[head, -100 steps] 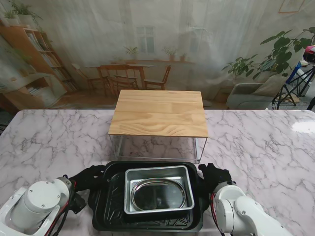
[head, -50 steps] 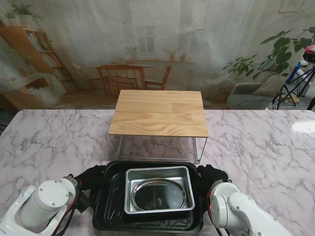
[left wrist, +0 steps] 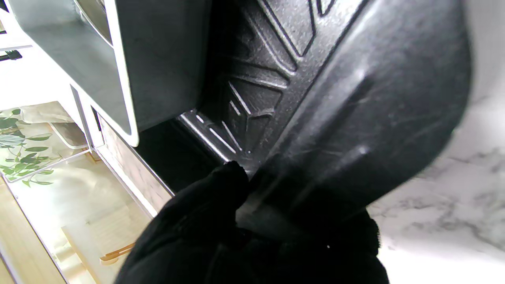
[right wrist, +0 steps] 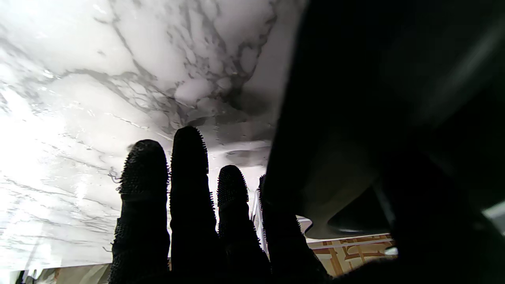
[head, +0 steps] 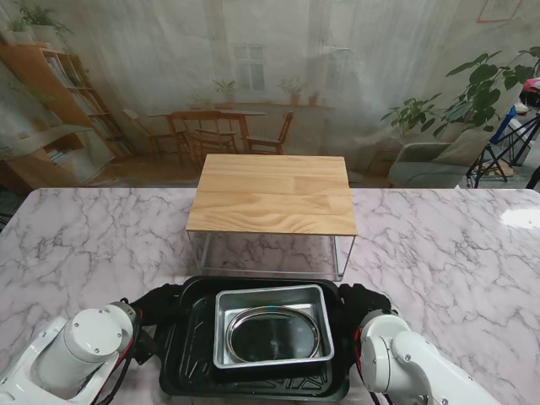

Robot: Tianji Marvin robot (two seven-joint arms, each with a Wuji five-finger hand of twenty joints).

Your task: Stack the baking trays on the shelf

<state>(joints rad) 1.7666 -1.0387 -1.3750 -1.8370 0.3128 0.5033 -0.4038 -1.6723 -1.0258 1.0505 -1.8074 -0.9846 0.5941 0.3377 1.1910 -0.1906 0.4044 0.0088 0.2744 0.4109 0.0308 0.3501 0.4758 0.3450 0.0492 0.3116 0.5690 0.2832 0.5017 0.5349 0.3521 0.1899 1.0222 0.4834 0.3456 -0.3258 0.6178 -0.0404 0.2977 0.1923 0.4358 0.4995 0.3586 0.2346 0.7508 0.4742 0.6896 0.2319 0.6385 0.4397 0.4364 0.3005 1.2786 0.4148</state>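
Note:
A black baking tray [head: 181, 359] lies near me in front of the shelf [head: 274, 194], which has a wooden top on a thin metal frame. A silver tray [head: 226, 325] sits inside it, with an oval metal pan [head: 274, 336] in that. My left hand [head: 156, 305] is part open around the black tray's far left corner. In the left wrist view the left hand [left wrist: 236, 228] has its thumb inside the black tray [left wrist: 375, 118], beside the silver tray [left wrist: 158, 59]. My right hand [head: 364, 297] is part open at the far right corner. Its fingers [right wrist: 189, 205] stretch over the table beside the tray.
The marble table [head: 439, 253] spreads wide to both sides of the shelf. Under the wooden top there is an open space between the thin legs [head: 344, 257]. A printed backdrop of a room hangs behind the table.
Both hands have closed a little at the tray's sides. The left forearm has swung inward. The black tray looks unmoved and the same size in view.

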